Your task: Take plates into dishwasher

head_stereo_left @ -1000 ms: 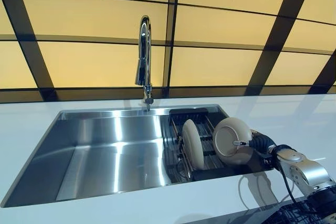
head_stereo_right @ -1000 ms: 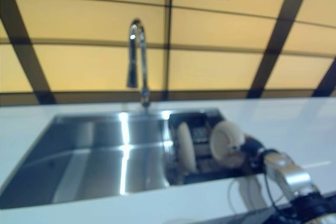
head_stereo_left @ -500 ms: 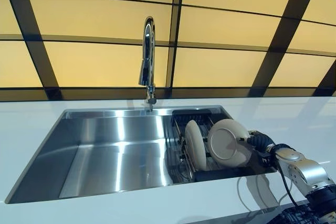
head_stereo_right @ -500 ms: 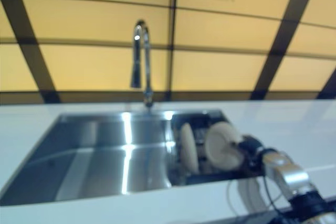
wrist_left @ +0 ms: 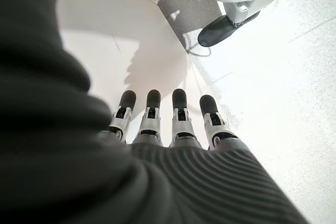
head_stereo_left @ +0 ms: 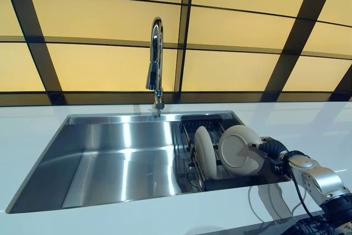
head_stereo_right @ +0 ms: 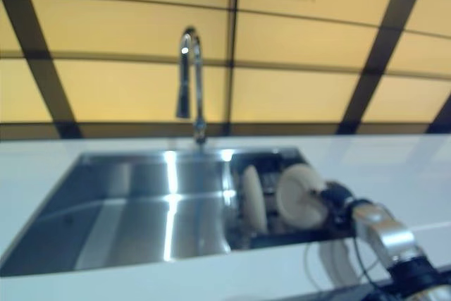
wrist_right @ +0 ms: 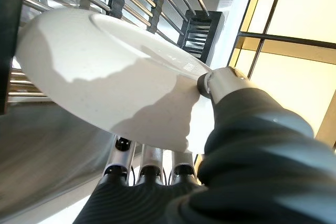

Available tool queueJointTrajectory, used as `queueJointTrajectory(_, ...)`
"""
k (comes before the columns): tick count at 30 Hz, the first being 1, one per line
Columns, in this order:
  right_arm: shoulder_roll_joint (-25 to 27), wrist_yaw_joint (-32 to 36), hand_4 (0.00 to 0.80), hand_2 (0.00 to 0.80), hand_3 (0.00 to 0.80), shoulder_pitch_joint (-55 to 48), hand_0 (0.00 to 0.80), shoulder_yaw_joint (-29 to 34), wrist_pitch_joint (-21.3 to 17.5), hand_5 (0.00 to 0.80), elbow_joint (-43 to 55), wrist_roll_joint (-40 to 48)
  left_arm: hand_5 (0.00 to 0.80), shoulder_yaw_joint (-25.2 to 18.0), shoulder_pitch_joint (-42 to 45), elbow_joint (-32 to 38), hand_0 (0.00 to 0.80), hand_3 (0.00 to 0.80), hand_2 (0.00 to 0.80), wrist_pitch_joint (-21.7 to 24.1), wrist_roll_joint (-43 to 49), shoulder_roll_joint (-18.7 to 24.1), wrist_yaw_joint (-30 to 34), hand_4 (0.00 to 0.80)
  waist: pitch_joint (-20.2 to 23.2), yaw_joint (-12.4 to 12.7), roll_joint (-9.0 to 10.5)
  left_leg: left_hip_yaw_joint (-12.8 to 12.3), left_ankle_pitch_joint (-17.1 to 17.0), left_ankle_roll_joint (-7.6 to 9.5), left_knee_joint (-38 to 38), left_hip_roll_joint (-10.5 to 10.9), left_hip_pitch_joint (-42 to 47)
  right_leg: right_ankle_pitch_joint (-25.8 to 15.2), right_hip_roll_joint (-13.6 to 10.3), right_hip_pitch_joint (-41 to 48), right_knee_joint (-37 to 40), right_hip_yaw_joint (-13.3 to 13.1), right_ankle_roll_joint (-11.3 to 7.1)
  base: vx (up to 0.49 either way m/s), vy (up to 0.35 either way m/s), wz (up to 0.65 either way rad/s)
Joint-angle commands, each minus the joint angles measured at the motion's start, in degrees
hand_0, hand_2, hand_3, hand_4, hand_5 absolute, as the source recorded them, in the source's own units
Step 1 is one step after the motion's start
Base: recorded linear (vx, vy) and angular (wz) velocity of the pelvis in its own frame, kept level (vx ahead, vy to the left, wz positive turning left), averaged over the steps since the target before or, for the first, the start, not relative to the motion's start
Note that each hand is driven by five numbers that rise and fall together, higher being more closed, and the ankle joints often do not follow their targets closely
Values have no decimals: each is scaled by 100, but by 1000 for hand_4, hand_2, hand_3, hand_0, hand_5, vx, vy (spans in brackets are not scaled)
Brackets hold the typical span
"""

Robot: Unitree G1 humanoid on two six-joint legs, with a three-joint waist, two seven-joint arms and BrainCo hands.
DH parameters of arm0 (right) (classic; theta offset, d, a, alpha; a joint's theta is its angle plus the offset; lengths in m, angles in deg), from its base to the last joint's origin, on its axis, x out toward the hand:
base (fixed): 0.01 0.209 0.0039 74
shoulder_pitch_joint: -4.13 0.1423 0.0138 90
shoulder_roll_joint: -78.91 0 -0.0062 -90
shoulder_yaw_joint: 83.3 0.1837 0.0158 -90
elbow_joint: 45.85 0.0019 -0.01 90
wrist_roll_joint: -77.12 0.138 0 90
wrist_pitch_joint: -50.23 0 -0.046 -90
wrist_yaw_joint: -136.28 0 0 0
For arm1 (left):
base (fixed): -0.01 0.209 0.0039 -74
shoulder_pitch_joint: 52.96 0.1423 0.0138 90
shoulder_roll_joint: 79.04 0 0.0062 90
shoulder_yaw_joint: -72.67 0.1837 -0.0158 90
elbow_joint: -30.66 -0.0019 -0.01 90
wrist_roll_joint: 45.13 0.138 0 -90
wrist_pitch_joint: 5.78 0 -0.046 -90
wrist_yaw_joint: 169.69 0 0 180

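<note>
- My right hand (wrist_right: 210, 85) pinches the plate (head_stereo_left: 240, 149) by its rim, thumb on one face and fingers under the other, over the dish rack (head_stereo_left: 201, 122) in the sink (head_stereo_left: 110, 158).
- It could clip the second plate (head_stereo_left: 204, 151) racked just beside it, or slip.
- My left hand (wrist_left: 168, 121) hangs relaxed and empty; no dishwasher shows.

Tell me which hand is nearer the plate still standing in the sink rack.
Right. The right hand pinches another plate just beside the racked plate. The left hand hangs over floor, fingers straight, with no sink in its view.
</note>
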State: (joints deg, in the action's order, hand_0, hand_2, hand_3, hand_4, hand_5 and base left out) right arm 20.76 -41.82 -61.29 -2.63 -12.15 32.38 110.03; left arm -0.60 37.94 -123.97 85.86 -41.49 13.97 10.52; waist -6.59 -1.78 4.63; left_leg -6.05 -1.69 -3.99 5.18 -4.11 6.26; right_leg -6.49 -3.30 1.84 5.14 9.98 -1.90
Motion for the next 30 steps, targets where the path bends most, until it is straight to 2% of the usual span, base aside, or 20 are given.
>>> queueJointTrajectory(1,73,-243,800,800,800,538,800,125,-460,800,3,-215,0,27,-324,-56,0,0,0,40,-23,198,-15,0,-24,148,142,-240,307,213,-18,230,-59,558,-81,380,-209,17,-416,0,0,0)
queueJointTrajectory(7,250,-623,800,800,800,736,800,258,-858,800,343,-237,0,-3,-316,-99,0,0,0,70,-2,190,-27,0,-47,144,161,-233,306,208,-18,217,-55,553,-68,370,-226,-14,-423,0,0,0)
queueJointTrajectory(13,410,-974,800,800,800,880,800,404,-1075,800,800,-204,0,5,-299,-183,0,0,0,132,-25,161,-52,0,-20,115,166,-228,320,215,-18,213,-52,557,-64,367,-222,-54,-425,0,0,0)
queueJointTrajectory(18,489,-1426,800,800,800,973,800,525,-1464,800,1177,-189,0,58,-287,-272,0,0,0,185,-50,128,-76,0,18,104,157,-207,334,225,-18,225,-57,564,-57,367,-210,-84,-425,0,0,0)
queueJointTrajectory(20,503,-1678,800,800,800,1007,800,591,-1677,800,1350,-134,0,81,-278,-336,0,0,0,242,-51,116,-85,0,22,95,154,-207,340,226,-18,230,-52,565,-58,372,-204,-95,-424,16,8,0)
queueJointTrajectory(24,304,-2467,800,800,800,1087,800,839,-2421,800,1904,-74,0,167,-272,-431,0,0,0,305,-37,68,-83,0,55,83,123,-197,359,233,-18,247,-38,567,-66,382,-198,-128,-436,35,19,0)
queueJointTrajectory(25,286,-2521,800,800,800,1085,800,854,-2501,800,1932,-83,0,174,-273,-430,0,0,0,302,-32,67,-77,0,57,84,121,-195,362,234,-18,249,-37,567,-67,383,-198,-130,-437,0,0,0)
queueJointTrajectory(28,45,-3096,800,800,800,1141,800,986,-3075,800,2341,-836,0,272,-276,-436,0,0,0,303,-45,7,-71,0,74,97,61,-185,386,252,-18,274,-23,579,-92,390,-197,-142,-449,37,47,0)
queueJointTrajectory(30,-34,-3323,800,800,800,1181,800,1025,-3226,800,2482,-1204,0,327,-275,-426,0,0,0,292,-49,-20,-65,0,91,110,27,-172,395,265,-18,291,-13,583,-107,396,-199,-152,-457,44,47,0)
